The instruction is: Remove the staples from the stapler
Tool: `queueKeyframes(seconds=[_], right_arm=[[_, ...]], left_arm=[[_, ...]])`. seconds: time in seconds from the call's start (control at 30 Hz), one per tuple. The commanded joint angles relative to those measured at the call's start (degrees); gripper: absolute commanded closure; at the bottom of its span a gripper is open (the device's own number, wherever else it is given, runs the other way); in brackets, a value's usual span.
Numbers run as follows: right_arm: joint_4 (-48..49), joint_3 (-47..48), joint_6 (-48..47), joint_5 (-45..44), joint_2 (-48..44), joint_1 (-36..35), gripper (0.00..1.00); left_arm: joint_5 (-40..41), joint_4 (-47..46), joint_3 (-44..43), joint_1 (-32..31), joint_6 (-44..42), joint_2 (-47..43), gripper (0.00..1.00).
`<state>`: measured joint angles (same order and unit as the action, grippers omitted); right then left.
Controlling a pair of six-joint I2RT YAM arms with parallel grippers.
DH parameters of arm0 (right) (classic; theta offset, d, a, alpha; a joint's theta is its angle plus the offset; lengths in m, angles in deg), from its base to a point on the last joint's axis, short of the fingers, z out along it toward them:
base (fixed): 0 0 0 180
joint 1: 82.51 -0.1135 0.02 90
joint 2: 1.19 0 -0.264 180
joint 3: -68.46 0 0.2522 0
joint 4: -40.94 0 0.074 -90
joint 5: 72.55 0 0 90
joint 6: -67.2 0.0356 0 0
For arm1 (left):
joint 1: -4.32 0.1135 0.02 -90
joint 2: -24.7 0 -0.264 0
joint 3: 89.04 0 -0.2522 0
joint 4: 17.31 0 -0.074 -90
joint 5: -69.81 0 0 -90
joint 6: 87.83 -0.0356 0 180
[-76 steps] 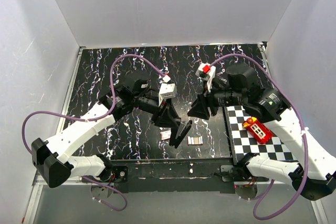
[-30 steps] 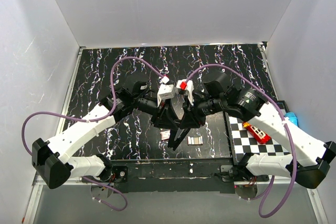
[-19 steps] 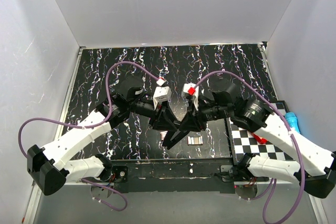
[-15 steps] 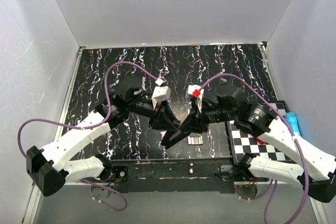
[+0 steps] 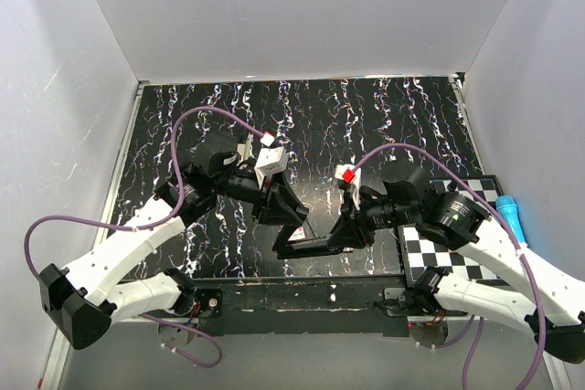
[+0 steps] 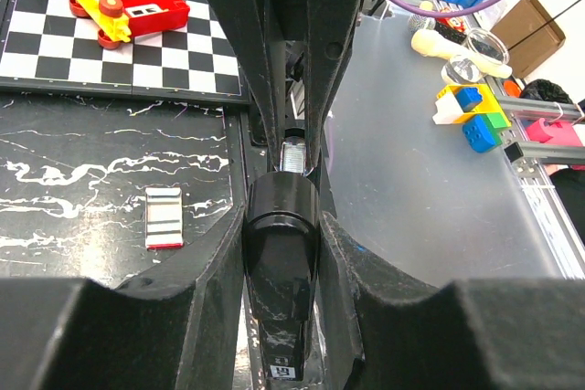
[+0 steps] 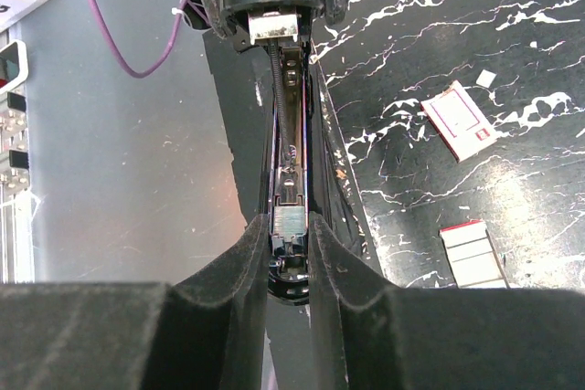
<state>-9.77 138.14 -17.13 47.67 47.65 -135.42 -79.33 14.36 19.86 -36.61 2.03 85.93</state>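
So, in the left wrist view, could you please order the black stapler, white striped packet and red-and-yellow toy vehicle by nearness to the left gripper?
1. Black stapler: clamped in the left gripper.
2. White striped packet: on the marbled mat, picture-left.
3. Red-and-yellow toy vehicle: on the checkerboard, farthest.

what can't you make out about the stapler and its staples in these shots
- Top view: the small black and silver-grey stapler is mostly covered by the left gripper and right gripper, so open or closed is unclear.
- Right wrist view: its narrow channel is too shadowed to show whether staples sit inside.
- Left wrist view: its far half is hidden behind the right gripper's fingers.
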Motion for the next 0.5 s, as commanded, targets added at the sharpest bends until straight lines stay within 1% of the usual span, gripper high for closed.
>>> queueKeyframes(seconds=[0.0,0.2,0.27,0.37,0.47], right_arm=[[-1.20,1.38,3.82,-0.24,0.99,-0.62,0.99],[1.00,4.54,4.61,-2.70,3.19,-0.62,0.99],[1.00,5.51,4.61,-2.88,4.24,-0.62,0.96],[1.35,6.92,4.61,-2.97,4.95,-0.62,0.81],[1.35,8.15,4.44,-3.50,5.48,-0.62,0.73]], left_arm=[[0.69,-6.57,-1.63,1.20,-0.30,-0.85,1.00],[-0.10,-6.13,-1.90,1.20,-0.30,-0.06,1.00],[-0.11,-6.05,-1.90,1.20,-0.30,-0.06,1.00],[-0.19,-5.87,-1.90,1.20,-0.30,0.29,1.00],[-0.19,-5.35,-1.98,1.20,-0.30,0.47,1.00]])
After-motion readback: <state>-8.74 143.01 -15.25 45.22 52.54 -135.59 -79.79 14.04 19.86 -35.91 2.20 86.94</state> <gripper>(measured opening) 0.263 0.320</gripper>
